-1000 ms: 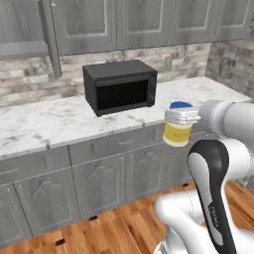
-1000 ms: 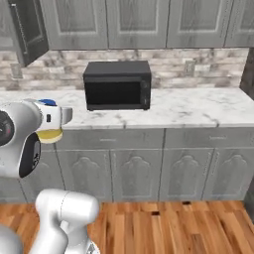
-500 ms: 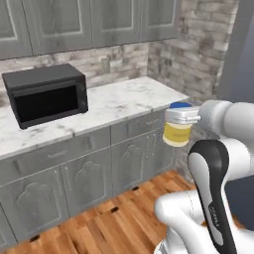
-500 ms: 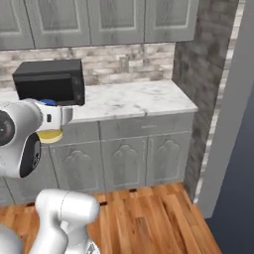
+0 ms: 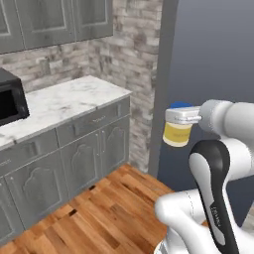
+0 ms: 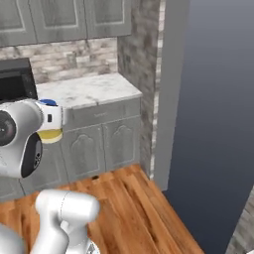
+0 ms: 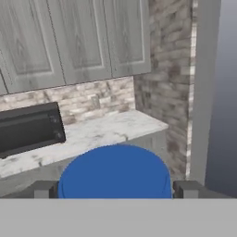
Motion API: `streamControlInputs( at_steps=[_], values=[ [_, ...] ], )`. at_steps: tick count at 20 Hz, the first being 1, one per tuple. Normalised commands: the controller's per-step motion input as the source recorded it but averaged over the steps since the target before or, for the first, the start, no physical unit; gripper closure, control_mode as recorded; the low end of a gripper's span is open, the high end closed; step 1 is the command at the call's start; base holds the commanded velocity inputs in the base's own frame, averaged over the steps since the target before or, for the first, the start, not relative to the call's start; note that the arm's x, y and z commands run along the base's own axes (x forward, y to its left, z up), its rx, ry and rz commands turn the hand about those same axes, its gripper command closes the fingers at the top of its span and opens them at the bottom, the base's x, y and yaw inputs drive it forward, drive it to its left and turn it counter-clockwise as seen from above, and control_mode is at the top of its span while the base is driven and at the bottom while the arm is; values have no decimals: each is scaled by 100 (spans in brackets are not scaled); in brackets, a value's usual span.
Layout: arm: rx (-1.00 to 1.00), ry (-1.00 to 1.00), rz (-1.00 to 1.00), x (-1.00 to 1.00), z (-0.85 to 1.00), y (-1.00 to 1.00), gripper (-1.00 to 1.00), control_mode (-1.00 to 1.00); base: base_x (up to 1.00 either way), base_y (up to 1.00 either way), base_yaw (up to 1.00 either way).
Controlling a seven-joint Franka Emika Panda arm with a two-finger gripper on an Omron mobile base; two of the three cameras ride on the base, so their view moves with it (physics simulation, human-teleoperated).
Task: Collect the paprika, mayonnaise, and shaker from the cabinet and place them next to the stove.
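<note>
— What differs from a second ago?
— The whole scene slides left in both base views, so the base is turning or driving, not the things. The microwave (image 5: 11,101), earlier centred, now sits at the left edge.
— Anything new?
— The end of the counter (image 5: 79,96), the stone side wall (image 5: 136,59) and a dark blue-grey wall (image 5: 218,54) have come into sight, with more wood floor (image 5: 99,213).

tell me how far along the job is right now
Done: the mayonnaise is out of the cabinet. In hand: the gripper holds it by its blue lid, carried in the air beside the marble counter with the microwave. Left: setting it by the stove, then the paprika and shaker.
</note>
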Motion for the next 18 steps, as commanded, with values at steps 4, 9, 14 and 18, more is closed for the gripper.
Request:
streamControlInputs(
  at_steps=[4, 9, 14, 18],
  values=[
    [0, 0, 0, 0, 0, 0, 100, 100, -57, -40, -43],
    [0, 0, 0, 0, 0, 0, 100, 100, -42, -67, -37],
    [0, 0, 0, 0, 0, 0, 100, 100, -41, -76, -34],
    [0, 0, 0, 0, 0, 0, 100, 100, -50, -85, -30]
  ],
)
